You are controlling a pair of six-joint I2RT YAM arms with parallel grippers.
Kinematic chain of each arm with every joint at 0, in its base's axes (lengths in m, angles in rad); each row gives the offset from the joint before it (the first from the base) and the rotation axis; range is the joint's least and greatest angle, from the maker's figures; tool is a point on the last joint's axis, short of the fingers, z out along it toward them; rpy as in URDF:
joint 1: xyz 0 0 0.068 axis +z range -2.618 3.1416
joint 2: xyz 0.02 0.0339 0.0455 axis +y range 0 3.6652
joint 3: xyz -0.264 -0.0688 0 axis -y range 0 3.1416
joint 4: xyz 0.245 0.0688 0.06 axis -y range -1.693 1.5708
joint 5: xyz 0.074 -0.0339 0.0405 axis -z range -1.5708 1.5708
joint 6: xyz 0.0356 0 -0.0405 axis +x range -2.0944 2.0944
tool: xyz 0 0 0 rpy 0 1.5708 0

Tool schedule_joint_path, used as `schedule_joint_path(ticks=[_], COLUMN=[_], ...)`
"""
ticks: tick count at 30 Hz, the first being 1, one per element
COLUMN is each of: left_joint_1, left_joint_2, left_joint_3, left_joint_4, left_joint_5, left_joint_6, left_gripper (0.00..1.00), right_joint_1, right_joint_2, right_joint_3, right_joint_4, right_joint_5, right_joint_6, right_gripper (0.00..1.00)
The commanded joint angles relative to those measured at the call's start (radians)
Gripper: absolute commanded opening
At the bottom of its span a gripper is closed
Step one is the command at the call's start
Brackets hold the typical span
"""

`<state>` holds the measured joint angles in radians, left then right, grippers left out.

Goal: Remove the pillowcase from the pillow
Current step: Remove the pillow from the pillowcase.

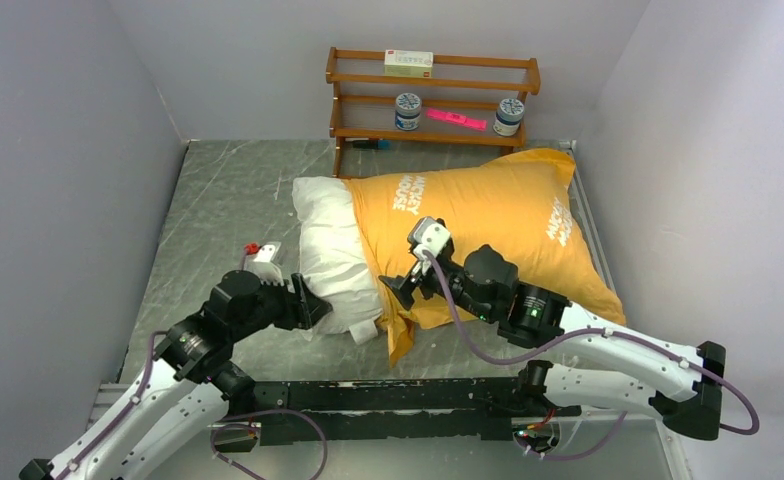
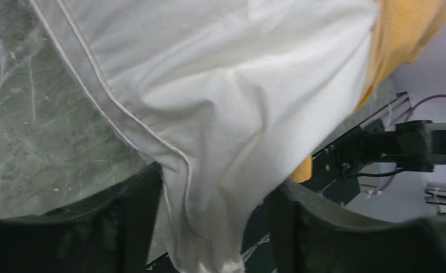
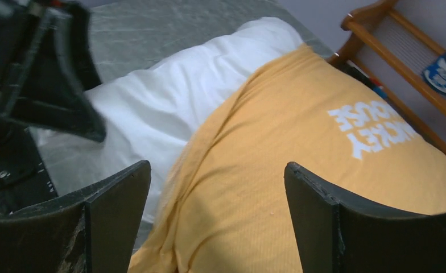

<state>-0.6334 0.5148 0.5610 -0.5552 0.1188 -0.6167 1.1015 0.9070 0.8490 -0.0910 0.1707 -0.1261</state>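
The white pillow (image 1: 330,250) lies on the grey mat, its left third bare. The orange-yellow pillowcase (image 1: 488,215) with white "MICKEY MOUSE" lettering covers the rest, its open hem bunched at the near edge. My left gripper (image 1: 316,310) is at the pillow's near-left corner. In the left wrist view (image 2: 215,182) it is open, with the white pillow corner (image 2: 209,114) hanging between the fingers. My right gripper (image 1: 400,290) is over the pillowcase's open edge. In the right wrist view (image 3: 216,168) it is open, with the orange fabric (image 3: 277,187) below it and the bare pillow (image 3: 169,108) to the left.
A wooden shelf (image 1: 433,95) stands at the back with a box, two jars and a pink item. A dark marker (image 1: 373,144) lies under it. Grey walls close in left, right and behind. The mat (image 1: 228,200) shows bare to the pillow's left.
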Motion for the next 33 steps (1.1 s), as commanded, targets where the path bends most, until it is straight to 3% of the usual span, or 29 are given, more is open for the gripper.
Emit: schedule_joint_path(ticks=[1,3,7,13,17,22,28,33], left_joint_1=[0.005,0.005,0.005,0.006,0.042,0.183,0.327,0.344], left_joint_2=[-0.031,-0.002,0.124,0.381,0.527,0.683,0.82,0.921], left_joint_3=[0.055,0.115,0.303,0.601,0.699,0.784,0.821,0.845], left_joint_4=[0.018,0.012,-0.029,-0.159,-0.126,-0.03,0.032,0.072], left_joint_5=[0.003,0.026,0.06,-0.188,-0.292,-0.079,0.095,0.251], left_joint_6=[-0.072,-0.06,-0.013,0.084,0.137,0.15,0.132,0.11], left_gripper=[0.76,0.86,0.95,0.96,0.96,0.96,0.95,0.93], right_joint_1=[-0.004,-0.005,-0.011,-0.033,-0.068,-0.117,-0.162,-0.205], right_joint_2=[0.048,0.085,0.15,0.229,0.278,0.386,0.452,0.539], right_joint_3=[0.066,0.103,0.172,0.266,0.318,0.459,0.489,0.599], right_joint_4=[0.057,0.035,-0.008,-0.105,-0.164,-0.331,-0.345,-0.397], right_joint_5=[0.157,0.2,0.284,0.311,0.302,0.282,0.154,0.101], right_joint_6=[0.04,0.055,0.106,0.216,0.316,0.408,0.47,0.463], right_gripper=[0.9,0.9,0.95,1.0,1.0,1.0,1.0,1.0])
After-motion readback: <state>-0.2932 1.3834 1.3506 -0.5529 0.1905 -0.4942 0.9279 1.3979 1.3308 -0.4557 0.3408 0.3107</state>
